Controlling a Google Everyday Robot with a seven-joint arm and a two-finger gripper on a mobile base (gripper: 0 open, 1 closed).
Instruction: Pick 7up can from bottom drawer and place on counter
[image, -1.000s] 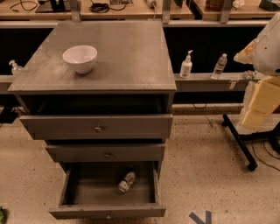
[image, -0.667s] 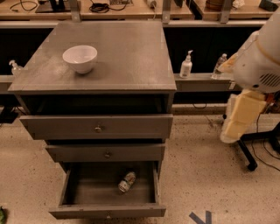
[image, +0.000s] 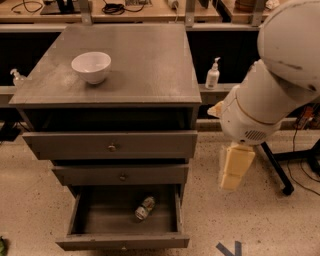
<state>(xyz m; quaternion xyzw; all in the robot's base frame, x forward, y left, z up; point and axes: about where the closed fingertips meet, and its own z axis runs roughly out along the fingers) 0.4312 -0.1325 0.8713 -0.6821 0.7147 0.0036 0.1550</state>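
Note:
The 7up can (image: 145, 208) lies on its side on the floor of the bottom drawer (image: 122, 243), right of the middle. That drawer is pulled open, and the two drawers above it are partly out. The counter (image: 150, 65) is the cabinet's grey top. My gripper (image: 231, 181) hangs as a cream block below the big white arm (image: 270, 95), to the right of the cabinet. It is level with the middle drawer and well above and right of the can.
A white bowl (image: 91, 66) stands on the counter's left side. A white pump bottle (image: 213, 75) stands on the ledge behind, to the right, and another bottle (image: 17, 77) at the left. A black stand leg (image: 275, 167) crosses the floor behind my arm.
My arm has swung left and down from the right edge toward the cabinet's right side. The can, bowl and drawers have not moved.

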